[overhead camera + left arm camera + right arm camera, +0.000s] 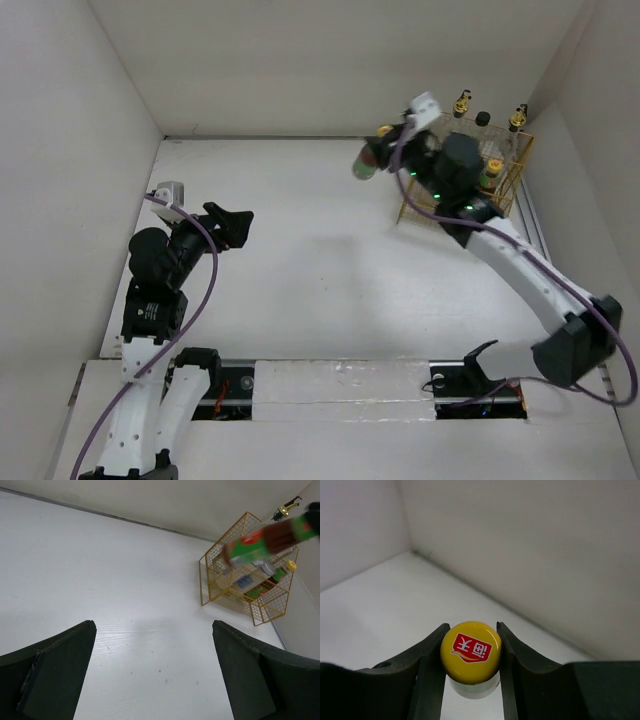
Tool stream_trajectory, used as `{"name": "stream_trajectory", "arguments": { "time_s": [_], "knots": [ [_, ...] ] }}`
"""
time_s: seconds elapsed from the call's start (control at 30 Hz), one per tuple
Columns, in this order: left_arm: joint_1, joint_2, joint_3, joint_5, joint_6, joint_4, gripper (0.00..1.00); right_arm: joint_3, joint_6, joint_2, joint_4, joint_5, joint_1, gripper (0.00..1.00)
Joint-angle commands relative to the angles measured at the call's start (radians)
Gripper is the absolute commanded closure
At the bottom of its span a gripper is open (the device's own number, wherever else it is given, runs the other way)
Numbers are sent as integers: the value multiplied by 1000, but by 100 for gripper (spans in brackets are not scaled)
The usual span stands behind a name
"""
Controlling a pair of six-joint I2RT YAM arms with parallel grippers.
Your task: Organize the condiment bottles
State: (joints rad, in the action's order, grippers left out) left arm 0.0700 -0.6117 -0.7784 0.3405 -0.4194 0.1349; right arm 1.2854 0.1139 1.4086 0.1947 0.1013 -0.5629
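My right gripper (392, 142) is shut on the yellow cap (470, 651) of a red-sauce bottle (365, 163) with a green neck. It holds the bottle tilted in the air, just left of the yellow wire rack (512, 190). The bottle is a blur in the left wrist view (265, 539). In the rack stand two gold-capped bottles (461, 103), a black-capped one (483, 118) and a yellow-capped one (493, 168). A silver-lidded shaker (267, 568) shows in the left wrist view. My left gripper (236, 225) is open and empty over the table's left side, also in its wrist view (152, 625).
The rack (210, 575) stands in the back right corner against the white walls. A white table (300, 260) lies between the arms. White walls close in the left, back and right sides.
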Motion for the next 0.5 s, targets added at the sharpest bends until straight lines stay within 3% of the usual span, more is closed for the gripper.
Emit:
{"name": "stream_trajectory", "arguments": {
  "time_s": [0.0, 0.2, 0.47],
  "knots": [
    [-6, -2, -5, 22, 13, -31, 1, -38, 23, -150, 9, -20, 136, 100],
    [-6, -2, -5, 22, 13, -40, 1, -86, -2, -252, -85, 1, 329, 100],
    [-6, 9, 4, 9, 4, -40, 1, -58, 10, -221, -127, -11, 393, 100]
  ]
}}
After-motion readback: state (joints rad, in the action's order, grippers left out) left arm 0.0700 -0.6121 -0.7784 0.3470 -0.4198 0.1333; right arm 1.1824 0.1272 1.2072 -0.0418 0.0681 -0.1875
